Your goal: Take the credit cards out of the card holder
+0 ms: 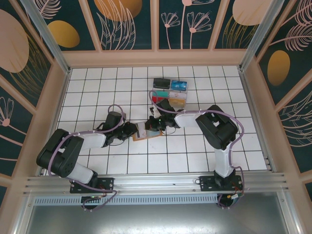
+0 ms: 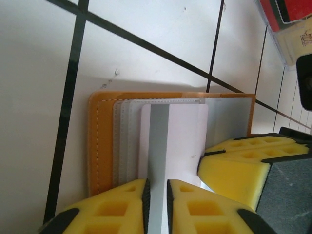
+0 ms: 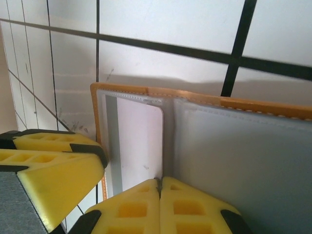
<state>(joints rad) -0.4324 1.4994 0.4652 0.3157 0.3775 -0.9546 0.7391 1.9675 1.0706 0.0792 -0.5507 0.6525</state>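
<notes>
Worktop: white tiles with dark joints (image 1: 97,87), inside a walled enclosure
Card holder: tan-orange leather (image 1: 140,137), lying open and flat on the worktop between the two arms, grey inner pockets facing up (image 3: 243,161)
Credit card: one pale pink card with a grey stripe (image 2: 183,141), seated in a pocket of the holder; part of it stands out past the stitched pocket edges, and its far end is tucked under a clear sleeve
Left gripper: low over the near end of the card (image 2: 158,187), fingers parted by a narrow slit; the grey stripe shows through the slit and nothing is seen pinched between them
Right gripper: fingers pressed together (image 3: 160,183), tips at the holder's centre fold just beside the long edge of the card; whether they pinch any of the pocket material cannot be told
Spacing of grippers: close together, one on each side of the card, as the top view shows (image 1: 132,130) (image 1: 155,126)
Clear box: holds card stacks in black, blue, red and gold (image 1: 169,91), beyond the holder, apart from it
</notes>
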